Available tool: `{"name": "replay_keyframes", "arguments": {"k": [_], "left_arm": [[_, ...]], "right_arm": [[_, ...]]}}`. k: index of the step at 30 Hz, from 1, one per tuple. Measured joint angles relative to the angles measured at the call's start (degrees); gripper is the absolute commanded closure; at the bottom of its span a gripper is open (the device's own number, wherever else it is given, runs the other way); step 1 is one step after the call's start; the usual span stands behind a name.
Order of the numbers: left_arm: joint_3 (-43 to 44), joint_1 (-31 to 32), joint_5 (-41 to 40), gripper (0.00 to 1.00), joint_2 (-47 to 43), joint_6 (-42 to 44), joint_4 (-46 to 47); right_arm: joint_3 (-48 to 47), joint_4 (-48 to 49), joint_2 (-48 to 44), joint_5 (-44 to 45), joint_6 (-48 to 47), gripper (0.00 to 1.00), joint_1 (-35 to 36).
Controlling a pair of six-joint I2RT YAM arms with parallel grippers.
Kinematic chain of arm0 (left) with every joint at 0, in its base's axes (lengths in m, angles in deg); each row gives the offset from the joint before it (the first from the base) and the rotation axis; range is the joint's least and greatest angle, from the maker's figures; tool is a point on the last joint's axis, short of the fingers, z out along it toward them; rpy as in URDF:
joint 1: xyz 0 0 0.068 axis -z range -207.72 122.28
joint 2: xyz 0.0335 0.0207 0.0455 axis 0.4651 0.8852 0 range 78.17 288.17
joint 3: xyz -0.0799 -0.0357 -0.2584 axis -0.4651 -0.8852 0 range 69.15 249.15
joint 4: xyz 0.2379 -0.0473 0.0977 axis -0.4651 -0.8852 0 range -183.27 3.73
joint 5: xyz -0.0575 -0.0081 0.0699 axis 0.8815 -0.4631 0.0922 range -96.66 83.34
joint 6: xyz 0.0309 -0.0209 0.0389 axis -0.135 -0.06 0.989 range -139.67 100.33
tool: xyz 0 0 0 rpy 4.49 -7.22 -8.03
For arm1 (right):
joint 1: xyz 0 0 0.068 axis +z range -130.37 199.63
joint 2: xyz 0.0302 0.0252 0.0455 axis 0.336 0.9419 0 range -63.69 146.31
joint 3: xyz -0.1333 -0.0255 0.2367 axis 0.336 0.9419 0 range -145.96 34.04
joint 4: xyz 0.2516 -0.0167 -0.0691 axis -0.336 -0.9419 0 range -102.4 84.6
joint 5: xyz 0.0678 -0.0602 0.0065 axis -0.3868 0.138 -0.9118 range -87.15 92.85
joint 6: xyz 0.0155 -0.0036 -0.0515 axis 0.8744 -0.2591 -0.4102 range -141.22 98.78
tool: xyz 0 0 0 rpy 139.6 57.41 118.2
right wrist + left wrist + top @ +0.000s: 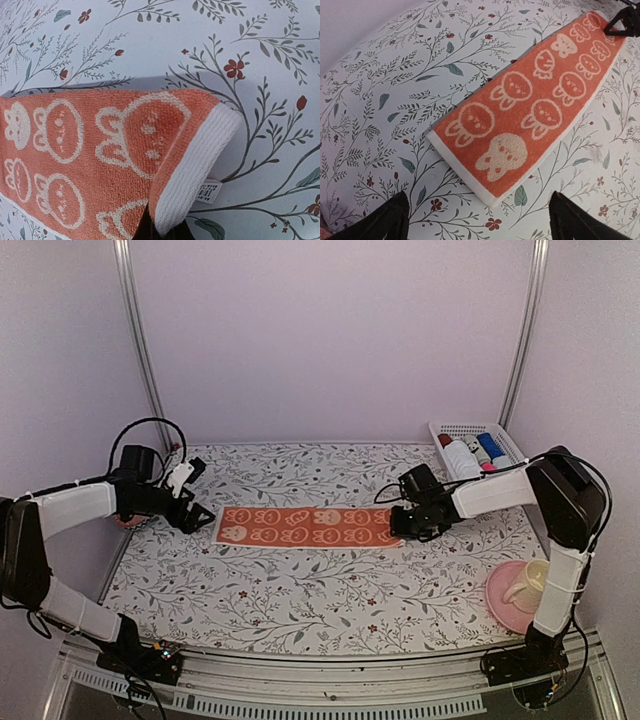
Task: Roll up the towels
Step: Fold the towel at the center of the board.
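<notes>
So closest to me is the metal rail [300,698] the two arms are bolted to, and past that the flowery surface [300,590] with the orange towel [310,527] laid out flat in a long strip across the middle, bunny faces up. It runs pretty much left to right between the two arms.

The right pincer [405,525] is down at the towel's right end and clenched on it. From its own camera you can see the white hem [195,165] pulled up off the surface and curled over, with the little tag [207,192] sticking out the side.

The left pincer [195,515] is released, fingers [390,222] spread wide, sitting just off the towel's left end and not touching it.

Off in the far right corner there's a white basket [470,427] with some rolled-up towels in it. A pink plate [498,605] with a cup [525,585] on it sits near the right arm's base, well apart from the towel.
</notes>
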Motion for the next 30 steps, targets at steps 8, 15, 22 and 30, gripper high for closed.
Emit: {"name": "replay_keyframes", "arguments": {"k": [8,15,22,30], "left_arm": [[-0.1,0.0,-0.1,0.03,0.0,0.0,0.3],[-0.1,-0.2,0.4,0.03,0.3,0.0,0.2],[-0.1,-0.2,1.2,0.03,1.4,0.0,0.1],[-0.1,-0.3,1.6,0.03,2.0,0.0,0.1]], "right_arm": [[6.8,-7.9,-11.1,0.6,-1.7,0.98,-5.0],[8.9,-12.2,-23.9,0.3,-5.1,0.98,-10.6],[0.9,-13.9,-21.0,-5.4,-8.9,0.98,-5.0],[-19.3,-12.9,-6.0,-11.5,-10.3,0.98,5.5]]}}
